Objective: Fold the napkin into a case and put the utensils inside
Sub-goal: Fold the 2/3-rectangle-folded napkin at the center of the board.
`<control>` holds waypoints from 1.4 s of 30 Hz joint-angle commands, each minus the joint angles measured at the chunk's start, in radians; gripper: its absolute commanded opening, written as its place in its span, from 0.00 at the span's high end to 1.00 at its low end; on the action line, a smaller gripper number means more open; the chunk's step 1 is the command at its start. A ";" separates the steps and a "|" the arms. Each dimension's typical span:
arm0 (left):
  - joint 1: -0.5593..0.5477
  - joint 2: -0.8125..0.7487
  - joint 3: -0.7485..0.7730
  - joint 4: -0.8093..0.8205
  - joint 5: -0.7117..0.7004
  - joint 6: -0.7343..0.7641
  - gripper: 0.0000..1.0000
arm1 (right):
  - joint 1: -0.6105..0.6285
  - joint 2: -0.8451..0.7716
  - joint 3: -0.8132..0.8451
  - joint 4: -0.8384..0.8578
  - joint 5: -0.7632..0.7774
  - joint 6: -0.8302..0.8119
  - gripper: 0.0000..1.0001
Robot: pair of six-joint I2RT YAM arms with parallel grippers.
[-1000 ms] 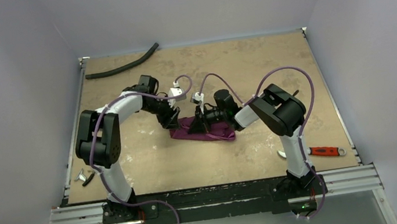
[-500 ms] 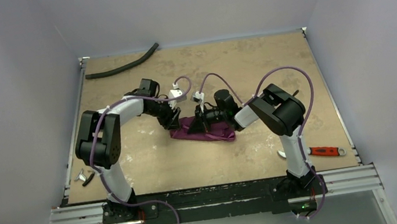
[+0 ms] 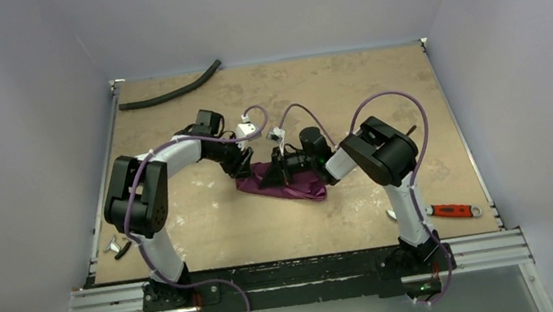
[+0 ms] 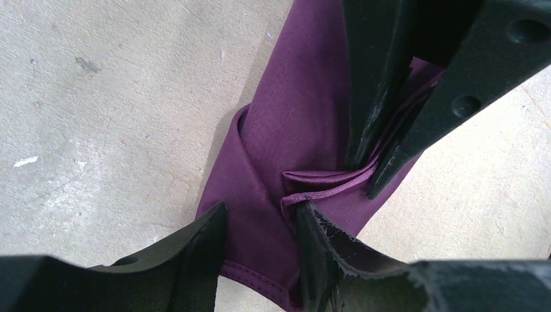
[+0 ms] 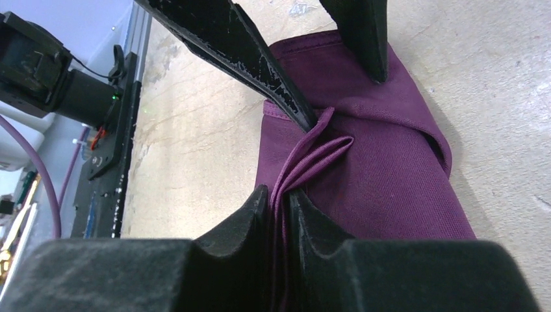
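Looking down from the top external view, the plum-purple napkin of thin, slightly shiny cloth (image 3: 298,190) lies as a narrow folded band on the tan, mottled flat table (image 3: 313,94). Its long axis runs from far left to near right. The left gripper (image 3: 243,166) sits at the napkin's left end. The right gripper (image 3: 285,173) meets the napkin at its middle from the right, so it is the one nearer the centre. A long black rubber hose (image 3: 171,94) lies well beyond the napkin at the far left, and a red-handled tool (image 3: 454,210) well off to its near right. Pale walls stand well apart from the napkin on three sides.

In the left wrist view, the left gripper (image 4: 260,250) has its fingers parted, with a strip of the napkin (image 4: 305,110) between them. One tip touches the end of a raised pleat and nothing is clamped. Opposite, the right gripper (image 4: 366,177) converges on that same pleat.

In the right wrist view, the right gripper (image 5: 279,211) is pressed tight on a thin ridge of the napkin (image 5: 390,188). The ridge runs straight away from its fingertips toward the left gripper (image 5: 344,97), whose fingers stand apart.

The coming move seems to turn on this ridge. It lies on the line between the two grippers and roughly along the band, with only the right arm holding it. The hard, flat table should let the cloth slide.
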 commanded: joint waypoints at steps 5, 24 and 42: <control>-0.006 -0.040 0.001 -0.006 0.023 -0.002 0.60 | 0.006 0.018 0.033 0.098 -0.029 0.083 0.71; -0.005 -0.048 0.002 -0.026 0.029 0.013 0.62 | 0.006 0.070 0.074 0.187 -0.010 0.199 0.65; -0.005 -0.065 0.006 -0.035 0.037 0.006 0.62 | 0.008 0.078 0.077 0.180 0.072 0.251 0.84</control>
